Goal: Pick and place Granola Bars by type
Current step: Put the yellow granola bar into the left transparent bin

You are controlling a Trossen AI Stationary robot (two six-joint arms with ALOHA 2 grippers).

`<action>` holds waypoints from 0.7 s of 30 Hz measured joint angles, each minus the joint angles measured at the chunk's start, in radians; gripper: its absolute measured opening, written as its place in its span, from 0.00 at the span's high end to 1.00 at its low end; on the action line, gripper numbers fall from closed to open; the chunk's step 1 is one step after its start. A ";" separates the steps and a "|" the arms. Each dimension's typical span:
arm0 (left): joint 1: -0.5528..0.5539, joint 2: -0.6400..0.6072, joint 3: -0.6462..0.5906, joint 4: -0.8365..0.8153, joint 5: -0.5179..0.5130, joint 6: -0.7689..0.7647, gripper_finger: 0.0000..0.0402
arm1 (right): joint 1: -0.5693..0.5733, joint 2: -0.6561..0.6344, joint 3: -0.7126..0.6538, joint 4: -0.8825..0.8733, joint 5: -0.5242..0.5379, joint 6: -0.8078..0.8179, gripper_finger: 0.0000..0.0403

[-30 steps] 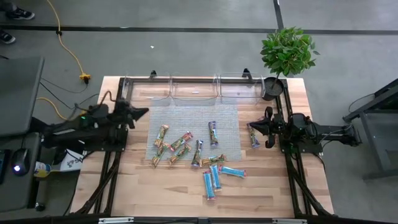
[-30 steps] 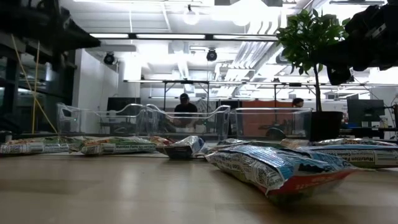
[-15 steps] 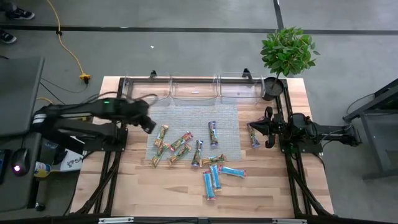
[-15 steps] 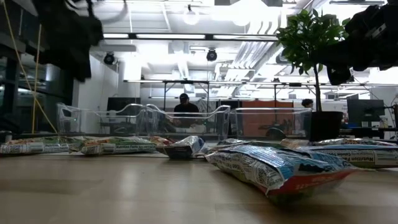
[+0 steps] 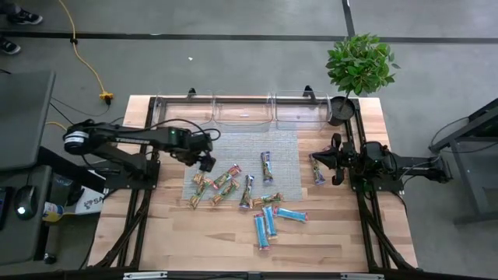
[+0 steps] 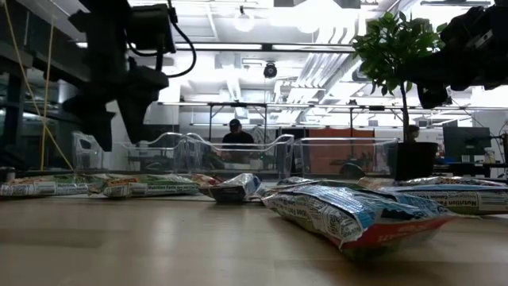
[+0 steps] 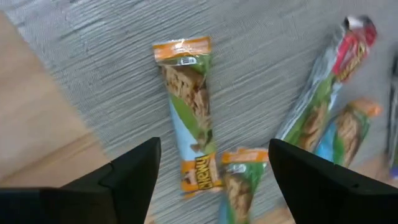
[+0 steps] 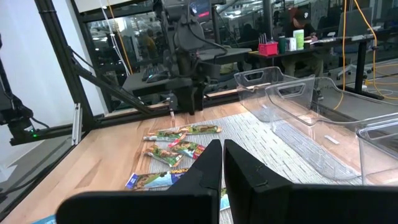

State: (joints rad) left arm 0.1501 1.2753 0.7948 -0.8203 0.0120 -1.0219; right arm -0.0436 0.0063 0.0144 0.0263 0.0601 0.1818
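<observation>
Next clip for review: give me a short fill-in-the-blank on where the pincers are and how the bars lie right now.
1. The left pincer hangs with its fingers ____ above a tan-green granola bar on the grey mat.
2. The right pincer waits at the table's right side with its fingers ____.
3. The three clear bins along the far edge hold ____ bars.
4. The light blue bars lie on bare ____, off the mat.

Missing words: open; shut; no; wood

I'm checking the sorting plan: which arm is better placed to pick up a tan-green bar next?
The left. Its gripper hangs open right above a tan-green bar on the grey mat, fingers straddling it. The right gripper waits shut at the table's right side, by a purple bar.
</observation>
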 joint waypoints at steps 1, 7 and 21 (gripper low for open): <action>0.000 0.001 0.000 -0.001 -0.011 -0.018 0.26 | 0.000 0.000 0.000 0.000 0.000 0.000 1.00; 0.001 0.032 0.000 0.003 -0.044 -0.052 0.26 | 0.000 0.000 0.000 0.000 0.000 0.000 1.00; 0.000 0.214 0.049 -0.005 -0.049 0.038 0.26 | 0.000 0.001 0.000 0.000 0.000 0.000 1.00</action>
State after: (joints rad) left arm 0.1501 1.4889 0.8436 -0.8253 -0.0370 -0.9842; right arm -0.0434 0.0071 0.0147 0.0264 0.0603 0.1818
